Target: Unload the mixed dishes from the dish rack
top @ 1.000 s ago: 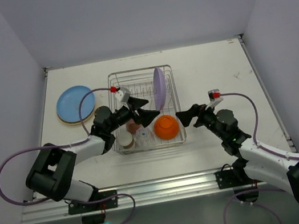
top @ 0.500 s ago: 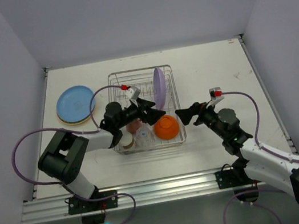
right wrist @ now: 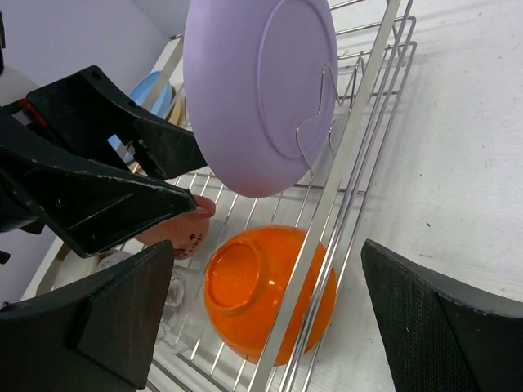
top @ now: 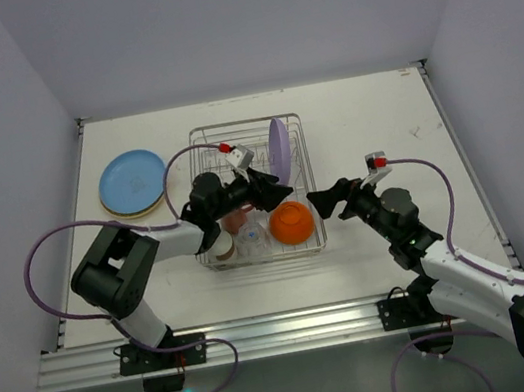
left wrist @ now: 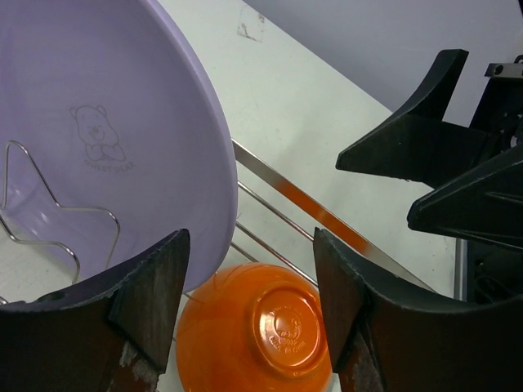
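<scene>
One change: left gripper (left wrist: 249,245) is narrowing around the plate (left wrist: 106,98) rim, gripping nothing yet, so plate's probably coming out next; right gripper (top: 327,201) is idling wide open.

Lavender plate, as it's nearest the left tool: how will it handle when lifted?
Likely stiff and light: the lavender plate looks like thin moulded plastic. Its smooth face may slip in a pinch. Standing on edge behind a wire prong, it could snag.

the wire dish rack (top: 220,130) holds a lavender plate (top: 279,150) upright on edge in its prongs and an orange bowl (top: 292,222) upside down in its near right corner. a pink mug (right wrist: 186,235), cream cup (top: 220,248) and clear glass (top: 253,242) sit beside the bowl. a light-blue plate (top: 132,178) lies stacked on another, left of the rack.
</scene>
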